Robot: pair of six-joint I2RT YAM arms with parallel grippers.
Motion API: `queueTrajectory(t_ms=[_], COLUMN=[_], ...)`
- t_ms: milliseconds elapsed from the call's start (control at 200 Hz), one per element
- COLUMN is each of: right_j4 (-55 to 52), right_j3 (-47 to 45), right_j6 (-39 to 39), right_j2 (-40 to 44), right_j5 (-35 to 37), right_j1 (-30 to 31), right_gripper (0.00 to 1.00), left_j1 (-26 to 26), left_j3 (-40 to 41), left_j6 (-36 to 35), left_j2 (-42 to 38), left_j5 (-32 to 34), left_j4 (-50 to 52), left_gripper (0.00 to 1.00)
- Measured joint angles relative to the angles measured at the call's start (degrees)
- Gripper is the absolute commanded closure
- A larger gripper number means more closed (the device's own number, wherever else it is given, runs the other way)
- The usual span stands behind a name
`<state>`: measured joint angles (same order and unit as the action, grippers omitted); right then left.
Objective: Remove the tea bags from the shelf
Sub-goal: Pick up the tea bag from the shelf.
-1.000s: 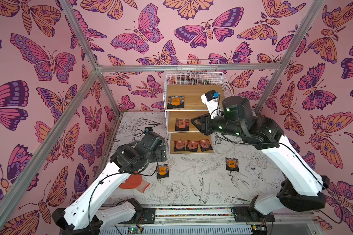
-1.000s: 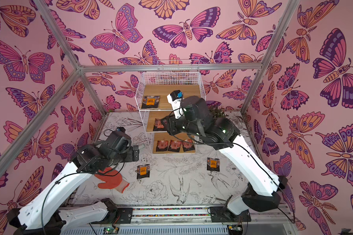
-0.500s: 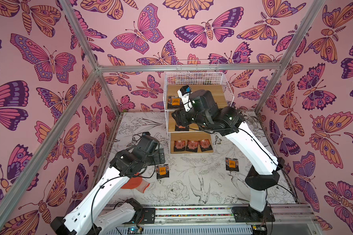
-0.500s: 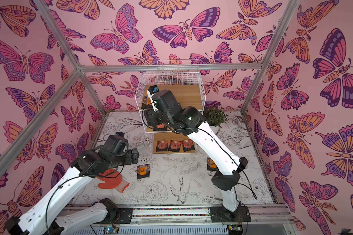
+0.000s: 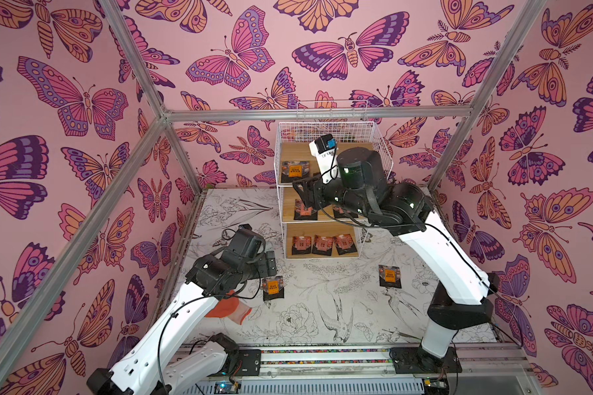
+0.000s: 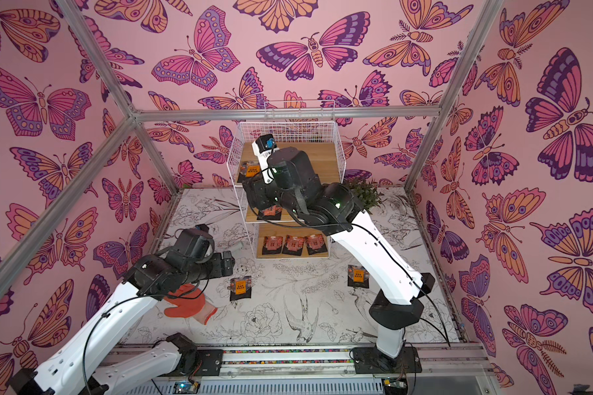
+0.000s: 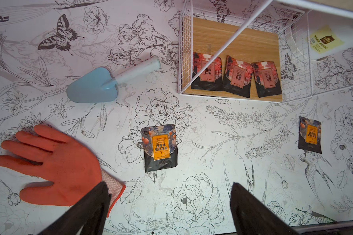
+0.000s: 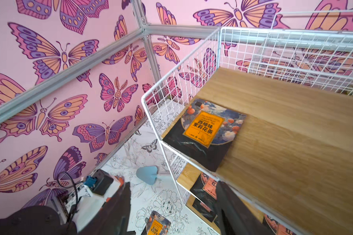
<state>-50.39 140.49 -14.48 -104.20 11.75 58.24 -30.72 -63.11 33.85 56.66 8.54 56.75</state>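
- Top views: shelf (image 5: 322,152) stands at the far edge of the table (image 5: 322,307). The right gripper (image 5: 302,196) sits at its front left corner, about top-board height, probably lining up a pick. Two orange-label tea bags (image 5: 273,288) lie on the table, off the shelf. The left gripper (image 5: 271,262) hovers beside one, clear of the right arm.
- Left wrist: left fingers (image 7: 90,205) spread wide, empty. Three pink tea bags (image 7: 235,76) sit in a row on the bottom board.
- Right wrist: right fingers (image 8: 118,207) apart, nothing between. The top-board tea bag (image 8: 206,130) lies flat at the front corner by the wire; front approach looks easiest.
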Motion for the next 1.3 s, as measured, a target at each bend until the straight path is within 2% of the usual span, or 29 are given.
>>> queueTrajectory(t_ms=[205,426,621,1302], right_j4=[-0.79,-0.79,0.04,1.27], right_j3=[9.01,9.29,9.35,11.54], right_j6=[2.21,4.59,6.03,4.87], right_j2=[-7.13,-11.74,-12.24,-15.47], right_j5=[4.72,8.76,10.75,5.88], right_j1=[0.0,0.0,-0.04,-3.13], right_gripper=[0.13,0.07,0.06,0.05], left_j1=[0.66,2.16,3.37,5.05], left_j3=[0.72,2.01,2.71,4.46], left_j6=[-0.42,-0.61,-1.11,-1.55], left_j2=[0.0,-0.26,-0.72,-1.07], left_j5=[-0.98,-1.73,-2.82,-4.31], left_j4=[-1.25,-1.62,-2.29,-3.58], left_gripper=[0.05,0.05,0.05,0.05])
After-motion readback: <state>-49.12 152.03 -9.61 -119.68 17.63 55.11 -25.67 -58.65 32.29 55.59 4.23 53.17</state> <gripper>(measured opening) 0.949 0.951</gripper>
